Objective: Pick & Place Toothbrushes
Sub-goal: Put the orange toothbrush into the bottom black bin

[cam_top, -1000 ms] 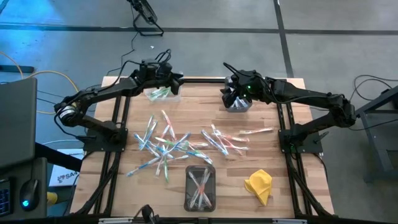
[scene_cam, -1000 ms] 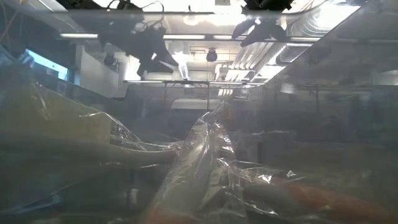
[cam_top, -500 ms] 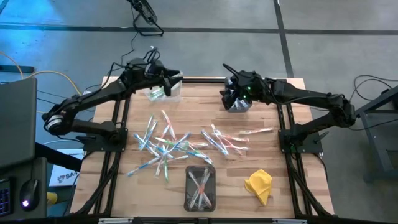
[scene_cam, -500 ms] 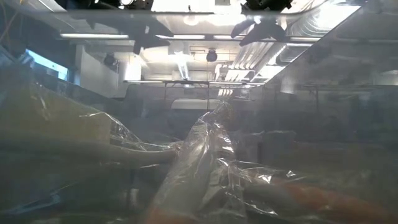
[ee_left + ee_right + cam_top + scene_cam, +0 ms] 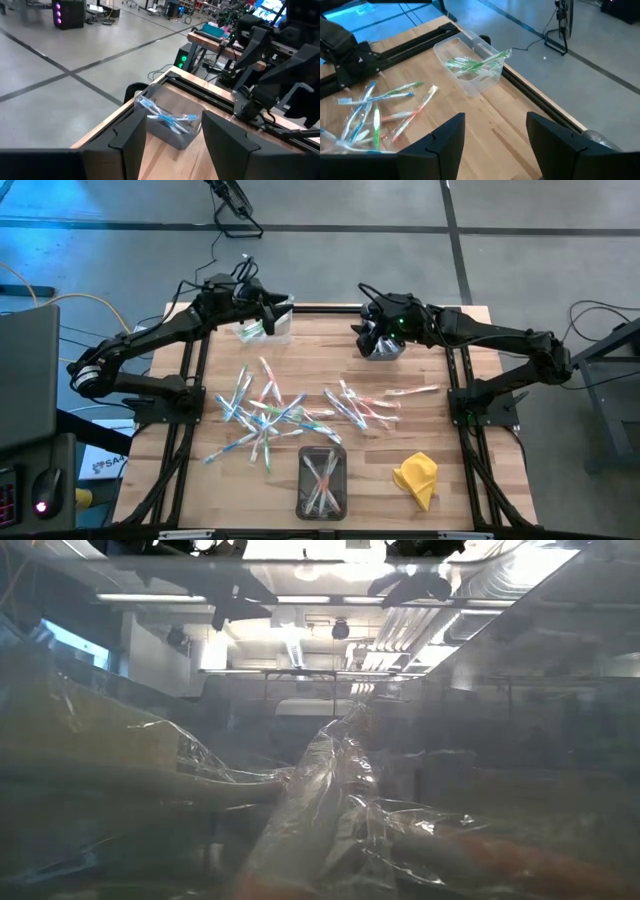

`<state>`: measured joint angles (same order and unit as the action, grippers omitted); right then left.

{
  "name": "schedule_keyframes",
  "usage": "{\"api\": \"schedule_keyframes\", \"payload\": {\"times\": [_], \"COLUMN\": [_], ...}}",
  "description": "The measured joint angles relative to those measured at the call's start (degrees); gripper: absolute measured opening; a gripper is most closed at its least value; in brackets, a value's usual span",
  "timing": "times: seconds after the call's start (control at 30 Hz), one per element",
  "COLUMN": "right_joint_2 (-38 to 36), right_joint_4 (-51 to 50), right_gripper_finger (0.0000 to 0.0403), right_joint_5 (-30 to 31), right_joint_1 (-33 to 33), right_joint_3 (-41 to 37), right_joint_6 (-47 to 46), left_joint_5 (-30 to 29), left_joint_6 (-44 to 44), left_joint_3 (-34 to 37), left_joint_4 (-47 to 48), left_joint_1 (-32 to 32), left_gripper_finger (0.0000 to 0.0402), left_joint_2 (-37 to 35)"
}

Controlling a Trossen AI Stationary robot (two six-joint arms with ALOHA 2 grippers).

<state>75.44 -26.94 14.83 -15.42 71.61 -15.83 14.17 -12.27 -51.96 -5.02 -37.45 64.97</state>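
Both grippers, left [image 5: 172,142] and right [image 5: 495,145], hover with fingers apart and empty; reaching toward six o'clock could scatter the toothbrushes [image 5: 265,412] across the bench [image 5: 400,445].

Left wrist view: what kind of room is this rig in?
Probably an open robotics lab or workshop: bare concrete floor marked with dark lines, a computer tower with lit fans, and more benches with equipment beyond the wooden table.
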Motion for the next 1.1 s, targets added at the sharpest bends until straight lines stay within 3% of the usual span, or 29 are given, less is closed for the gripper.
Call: {"api": "schedule_keyframes", "payload": {"times": [0.33,0.8,1.1], "right_joint_2": [0.0,0.0,0.0], "right_joint_4": [3.83,-27.31,-35.79], "right_gripper_finger": [0.0204,0.0204,0.0204], "right_joint_5": [-0.24,-3.43,-2.02], "right_joint_1": [0.13,3.98,3.96], "right_joint_3": [-0.02,-0.02,-0.02], "right_joint_6": [-2.08,-6.72,-10.33], "left_joint_5": [1.49,1.23,1.14], "left_joint_6": [-0.65,0.67,3.1], "left_joint_3": [0.02,0.02,0.02], "left_joint_4": [2.69,2.48,2.12], "left_joint_1": [2.11,2.6,2.58], "left_gripper_finger": [0.0187,0.0187,0.0187], "left_joint_2": [0.02,0.02,0.02]}}
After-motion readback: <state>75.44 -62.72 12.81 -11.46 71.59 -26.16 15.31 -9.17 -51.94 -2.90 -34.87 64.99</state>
